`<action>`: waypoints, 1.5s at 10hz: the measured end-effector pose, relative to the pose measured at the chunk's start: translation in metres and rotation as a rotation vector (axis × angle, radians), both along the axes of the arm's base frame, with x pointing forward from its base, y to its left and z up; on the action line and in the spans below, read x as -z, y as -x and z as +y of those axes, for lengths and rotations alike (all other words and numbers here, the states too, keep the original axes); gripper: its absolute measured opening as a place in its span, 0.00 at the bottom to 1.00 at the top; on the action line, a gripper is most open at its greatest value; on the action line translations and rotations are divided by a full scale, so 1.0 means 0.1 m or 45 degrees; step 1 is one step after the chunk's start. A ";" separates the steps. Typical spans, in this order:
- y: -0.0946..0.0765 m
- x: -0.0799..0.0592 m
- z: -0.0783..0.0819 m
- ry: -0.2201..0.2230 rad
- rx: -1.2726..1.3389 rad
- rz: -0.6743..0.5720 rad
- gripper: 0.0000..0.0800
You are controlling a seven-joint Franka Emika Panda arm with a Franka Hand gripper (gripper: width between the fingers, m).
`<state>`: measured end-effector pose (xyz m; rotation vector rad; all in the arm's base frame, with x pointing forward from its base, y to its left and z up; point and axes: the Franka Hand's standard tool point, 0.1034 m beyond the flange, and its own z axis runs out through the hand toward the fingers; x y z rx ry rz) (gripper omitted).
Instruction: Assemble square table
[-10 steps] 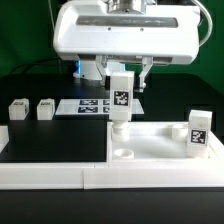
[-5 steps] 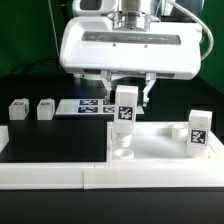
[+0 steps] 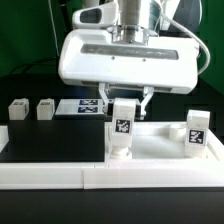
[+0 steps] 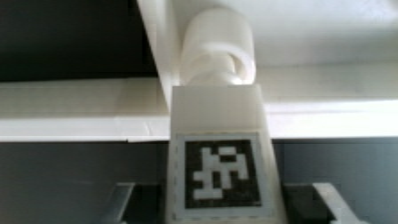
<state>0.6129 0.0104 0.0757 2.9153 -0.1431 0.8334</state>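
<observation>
We see the claw [image 3: 124,101], closed on a leg [image 3: 122,127], lower over the slab [image 3: 160,148] than before; the leg's foot blurs into it.

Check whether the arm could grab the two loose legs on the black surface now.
Probably not yet: the end effector is shut on another leg over a corner of the tabletop. Nothing covers the loose legs.
</observation>
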 end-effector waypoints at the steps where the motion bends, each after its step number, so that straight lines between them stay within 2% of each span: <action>1: -0.01 0.00 0.00 0.001 0.002 -0.015 0.36; 5: -0.01 0.00 0.01 0.014 -0.014 -0.035 0.36; 6: 0.00 0.00 0.01 0.017 -0.018 -0.034 0.47; 7: 0.00 0.00 0.01 0.020 -0.024 -0.033 0.65; 8: 0.00 0.00 0.01 0.023 -0.029 -0.032 0.65; 9: 0.00 0.00 0.01 0.025 -0.032 -0.032 0.78; 15: 0.00 0.00 0.01 0.038 -0.051 -0.029 0.81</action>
